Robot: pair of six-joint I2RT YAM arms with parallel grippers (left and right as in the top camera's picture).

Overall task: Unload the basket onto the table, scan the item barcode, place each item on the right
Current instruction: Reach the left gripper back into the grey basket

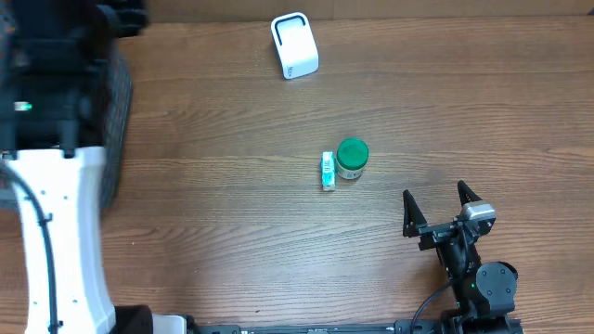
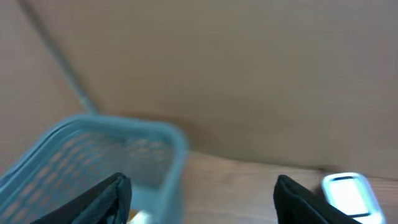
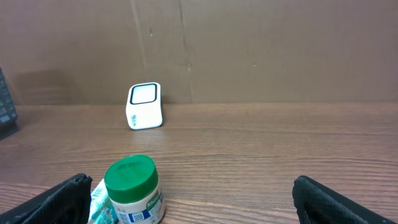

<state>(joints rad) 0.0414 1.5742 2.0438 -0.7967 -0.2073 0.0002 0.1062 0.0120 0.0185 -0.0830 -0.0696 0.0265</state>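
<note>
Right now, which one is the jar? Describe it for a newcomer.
Middle of the wooden table, this side of the white scanner, two items sit together. The jar is the round one with a green lid, not the flat teal packet.

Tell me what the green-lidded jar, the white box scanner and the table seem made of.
Small jar with green lid: likely plastic, smooth lid with soft sheen, printed label.
White rounded scanner box: probably moulded matte plastic, dark-framed window.
Brown table: wood or laminate, visible grain.

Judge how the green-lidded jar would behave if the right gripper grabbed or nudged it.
The green-lidded jar stands upright and squat, so probably stable when nudged. Tipped over, its round body would likely roll. It looks rigid.
</note>
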